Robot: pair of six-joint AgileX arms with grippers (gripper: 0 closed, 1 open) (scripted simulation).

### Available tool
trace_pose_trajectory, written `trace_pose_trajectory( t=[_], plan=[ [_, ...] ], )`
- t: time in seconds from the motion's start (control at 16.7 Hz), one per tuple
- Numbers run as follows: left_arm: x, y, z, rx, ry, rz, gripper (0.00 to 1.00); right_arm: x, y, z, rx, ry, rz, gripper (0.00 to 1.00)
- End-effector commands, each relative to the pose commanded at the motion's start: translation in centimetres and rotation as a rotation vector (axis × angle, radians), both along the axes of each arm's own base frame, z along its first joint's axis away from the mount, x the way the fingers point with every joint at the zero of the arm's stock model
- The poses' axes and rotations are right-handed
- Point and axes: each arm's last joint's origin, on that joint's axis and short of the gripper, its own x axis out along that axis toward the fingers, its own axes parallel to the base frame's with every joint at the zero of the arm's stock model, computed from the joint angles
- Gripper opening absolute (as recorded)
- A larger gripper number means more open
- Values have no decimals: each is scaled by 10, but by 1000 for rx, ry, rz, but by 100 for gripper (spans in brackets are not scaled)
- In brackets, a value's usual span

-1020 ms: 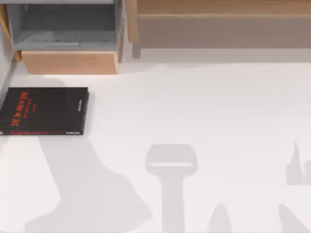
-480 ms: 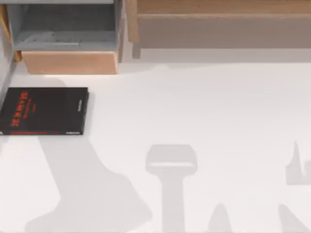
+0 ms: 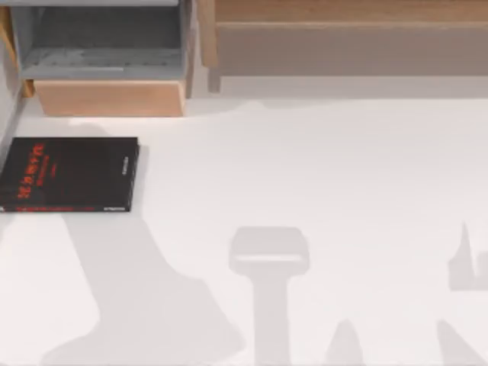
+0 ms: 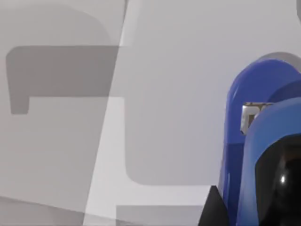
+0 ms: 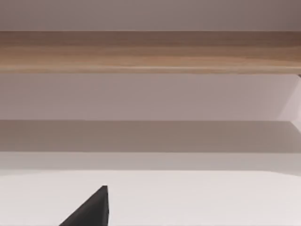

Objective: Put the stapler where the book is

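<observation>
The left gripper (image 4: 263,197) looks clamped on the blue stapler (image 4: 244,141), carried above the white table (image 3: 320,175), so the pickup seems done while the book (image 3: 69,174) lies at the table's left, unreached.

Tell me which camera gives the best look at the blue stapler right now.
The left wrist view: the stapler looms close at the picture's edge, blue with a metal part visible, though partly cut off. The top view gives the book and white table; the right wrist view faces a wooden shelf.
</observation>
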Motion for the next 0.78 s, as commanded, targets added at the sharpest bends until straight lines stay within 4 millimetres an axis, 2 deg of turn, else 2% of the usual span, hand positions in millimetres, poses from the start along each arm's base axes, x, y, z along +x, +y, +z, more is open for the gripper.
trace_pose_trajectory(
  t=[0.24,0.42,0.6,0.78],
  plan=[
    [-11,0,41,-2,-53,43,0,0,0,0,0,0,0,100],
    [-19,-14,78,3,-107,45,0,0,0,0,0,0,0,100],
    [-25,-43,107,6,-149,6,0,0,0,0,0,0,0,100],
    [-31,-83,123,4,-166,-66,0,0,0,0,0,0,0,100]
  ],
)
